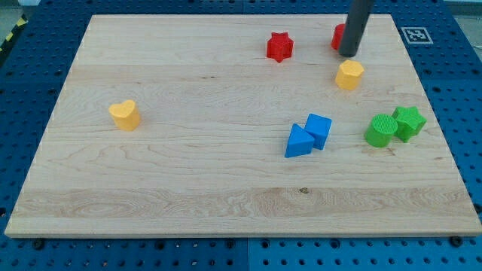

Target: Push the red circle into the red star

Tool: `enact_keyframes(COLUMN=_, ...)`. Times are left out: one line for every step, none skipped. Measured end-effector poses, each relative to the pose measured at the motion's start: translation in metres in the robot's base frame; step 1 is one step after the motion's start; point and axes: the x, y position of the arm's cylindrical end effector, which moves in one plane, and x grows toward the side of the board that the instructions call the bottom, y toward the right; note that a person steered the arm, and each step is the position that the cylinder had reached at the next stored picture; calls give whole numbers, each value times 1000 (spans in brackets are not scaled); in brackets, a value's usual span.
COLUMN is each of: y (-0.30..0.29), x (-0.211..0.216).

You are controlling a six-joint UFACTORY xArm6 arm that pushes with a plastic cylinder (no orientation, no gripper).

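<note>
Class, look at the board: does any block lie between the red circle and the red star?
No. The red circle, partly hidden behind my tip, has only bare wood between it and the red star to its left.

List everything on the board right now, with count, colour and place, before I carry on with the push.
red star: 1, red, top, right of centre
red circle: 1, red, top right, mostly hidden behind the rod
yellow hexagon: 1, yellow, just below my tip
yellow heart: 1, yellow, left
blue triangle: 1, blue, lower right of centre
blue cube: 1, blue, touching the triangle's right
green cylinder: 1, green, right
green star: 1, green, against the cylinder's right
wooden board: 1, light wood
my tip: 1, dark rod, at the red circle's right side
</note>
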Motion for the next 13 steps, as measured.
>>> enact_keyframes(y=16, x=-20)
enact_keyframes(y=16, x=-33)
enact_keyframes(y=12, x=-44)
enact_keyframes(y=-27, x=-46)
enact_keyframes(y=-49, x=-46)
enact_keyframes(y=-49, x=-71)
enact_keyframes(y=-50, x=-75)
enact_keyframes(y=-52, x=-63)
enact_keyframes(y=-53, x=-39)
enact_keyframes(y=-59, x=-20)
enact_keyframes(y=-58, x=-29)
enact_keyframes(y=-56, x=-58)
enact_keyframes(y=-73, x=-56)
